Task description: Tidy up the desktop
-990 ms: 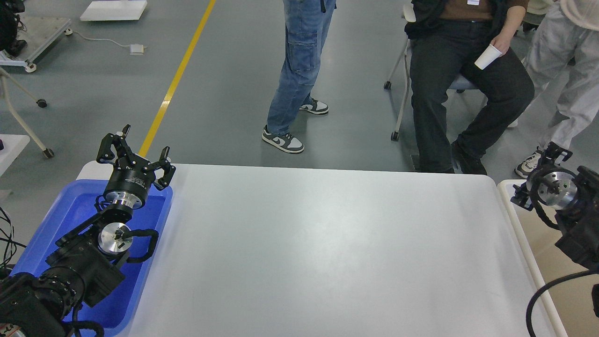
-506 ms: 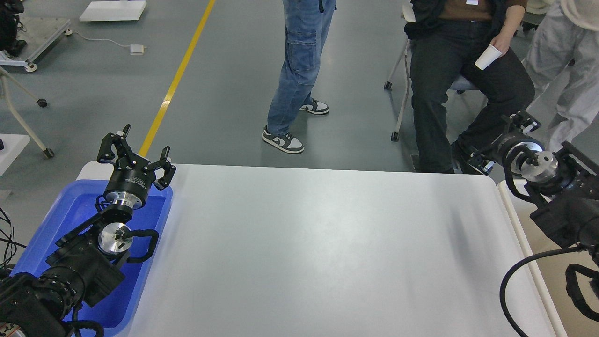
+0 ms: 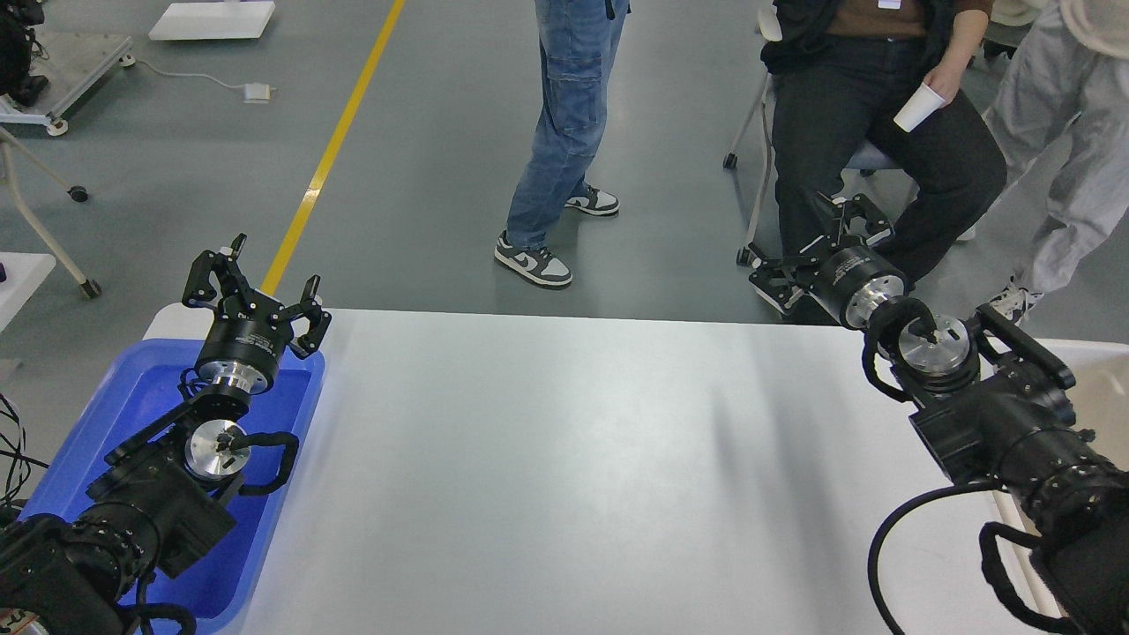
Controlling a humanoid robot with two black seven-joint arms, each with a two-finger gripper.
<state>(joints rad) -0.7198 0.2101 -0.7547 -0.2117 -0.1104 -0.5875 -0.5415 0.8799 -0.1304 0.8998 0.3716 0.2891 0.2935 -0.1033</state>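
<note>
The desktop [image 3: 564,459] is a large smooth white tabletop with rounded corners, and its surface bears no loose objects. My left gripper [image 3: 256,282] is open and empty, raised above the far end of the blue tray [image 3: 115,414] at the table's left edge. My right gripper [image 3: 816,242] is open and empty, raised over the table's far right edge, its fingers spread wide in front of a seated person's legs.
A beige-white tub [image 3: 1094,379] sits at the right, mostly hidden by my right arm. Beyond the far edge a person in jeans [image 3: 564,132] stands, a seated person [image 3: 873,132] holds a white cup [image 3: 919,108], and a third [image 3: 1067,141] stands at the far right.
My right arm has swung left and inward from over the tub to the table's far right edge. The left arm has not moved.
</note>
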